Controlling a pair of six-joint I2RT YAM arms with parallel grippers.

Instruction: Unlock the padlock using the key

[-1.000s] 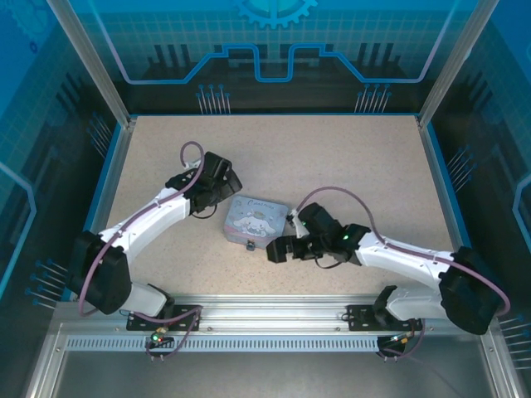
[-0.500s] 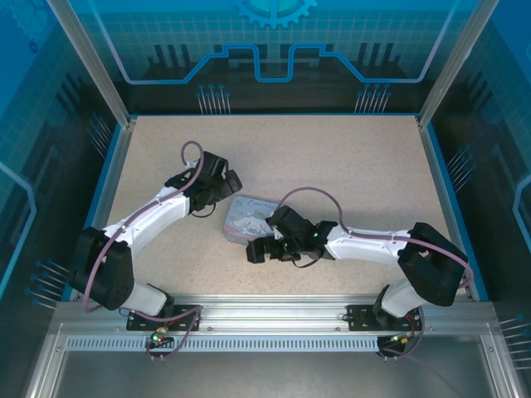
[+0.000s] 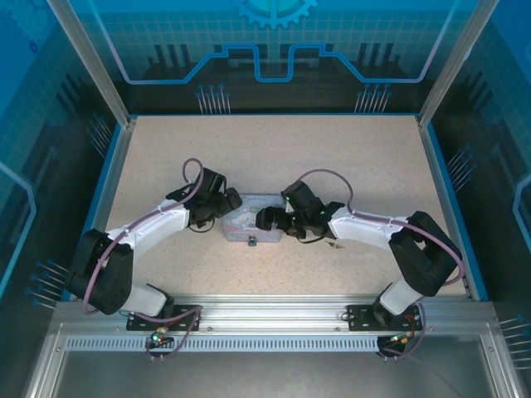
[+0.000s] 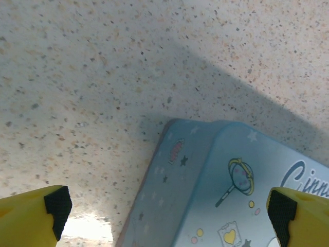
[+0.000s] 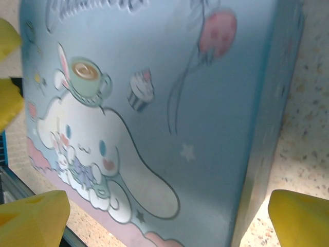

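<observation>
- Speckled beige bench, walled in blue, carries the scene; my two white arms reach in from its near edge.
- A pastel blue tin printed with a cartoon rabbit and pink trim lies flat near the bench's middle, between my two pincers.
- My right pincer hangs over the tin's right end. It is released, its yellow fingers spread wide with the printed lid between them.
- My left pincer sits at the tin's left end, also released, its yellow fingertips wide apart above the tin's corner and bare bench.
- The padlock, a tiny dark speck, rests against the tin's near edge, clear of both pincers.
</observation>
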